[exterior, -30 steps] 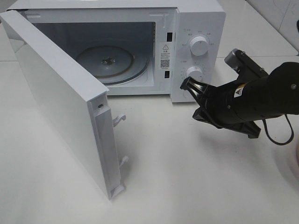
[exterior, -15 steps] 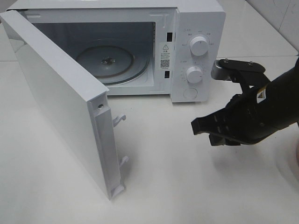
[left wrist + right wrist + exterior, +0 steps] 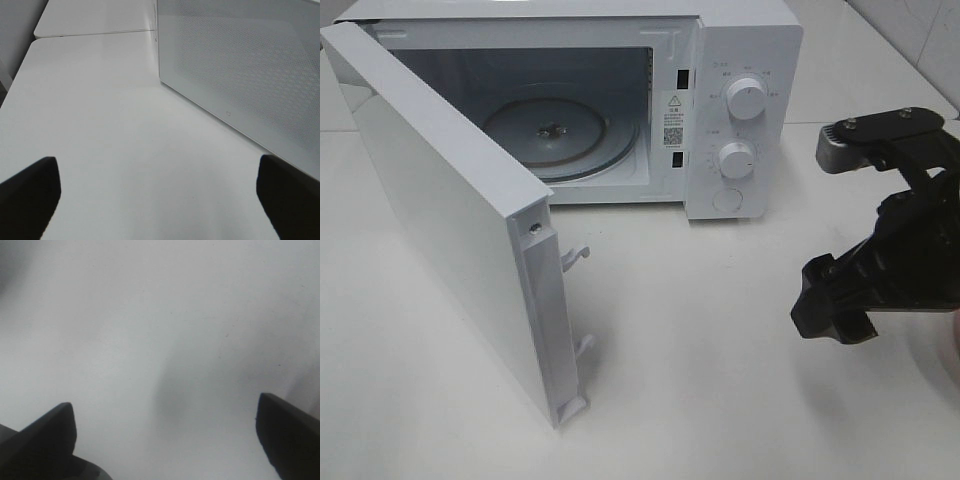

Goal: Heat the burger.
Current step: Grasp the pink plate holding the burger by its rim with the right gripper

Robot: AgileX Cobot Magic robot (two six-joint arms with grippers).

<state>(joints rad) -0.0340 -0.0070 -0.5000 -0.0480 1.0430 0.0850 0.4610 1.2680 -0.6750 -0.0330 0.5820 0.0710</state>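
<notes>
The burger is out of view in every frame. The white microwave (image 3: 745, 40) stands at the back with its door (image 3: 440, 200) swung wide open to the left and a bare glass turntable (image 3: 555, 135) inside. My right gripper (image 3: 830, 305) hovers over the white table at the right, in front of the control panel and apart from it. In the right wrist view the right gripper (image 3: 165, 440) is open with only tabletop between its fingers. My left gripper (image 3: 160, 200) is open too, empty, beside the door's mesh window (image 3: 240, 65).
Two dials (image 3: 748, 98) and a round button sit on the microwave's right panel. The open door juts far out toward the table's front left. A faint pink edge (image 3: 955, 345) shows at the right border behind my right arm.
My right gripper has pulled back from the microwave's lower button, moving right and toward the table's front, and its jaws have gone from shut to open. The door stays open.
</notes>
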